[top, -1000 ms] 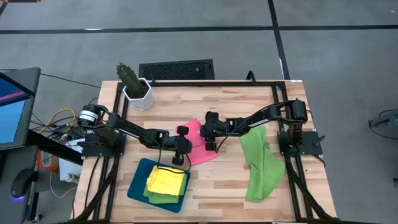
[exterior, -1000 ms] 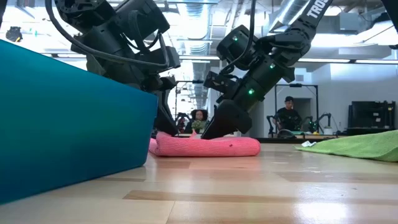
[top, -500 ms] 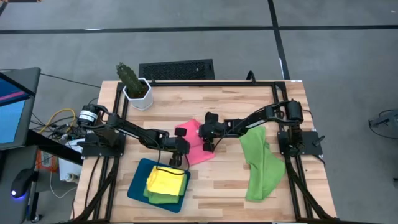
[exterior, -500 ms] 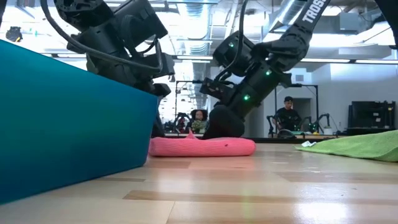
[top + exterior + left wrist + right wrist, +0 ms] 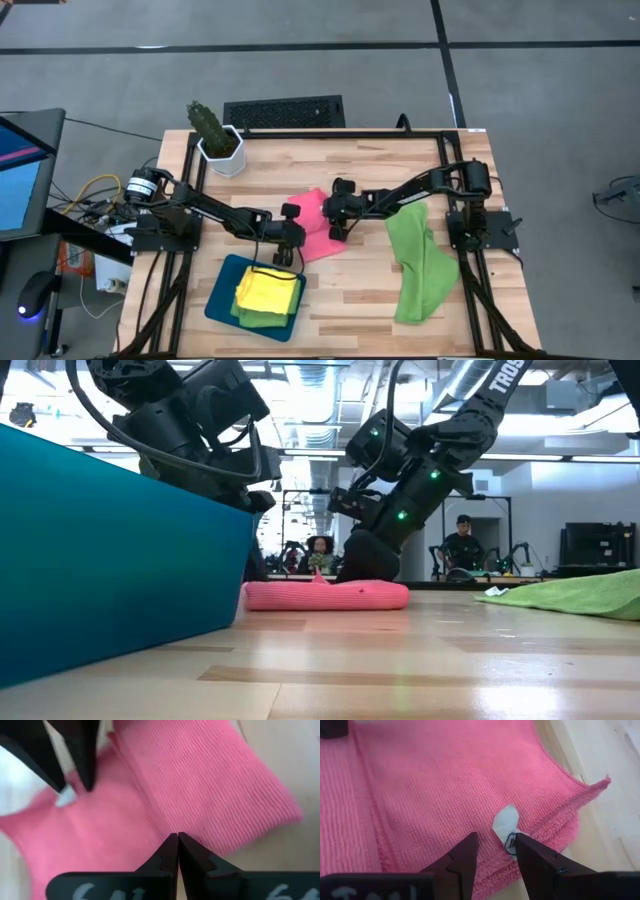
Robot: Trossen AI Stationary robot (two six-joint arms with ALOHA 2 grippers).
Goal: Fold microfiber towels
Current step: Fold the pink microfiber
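Fingers first: my right gripper has its fingers spread, poised just above the pink towel at mid-table, while my left gripper is pinched tight at that towel's fold. Since a second ago the right arm has dropped lower onto the cloth. I see the teal tray holding the yellow towel over a green towel.

Pink towel — teal tray
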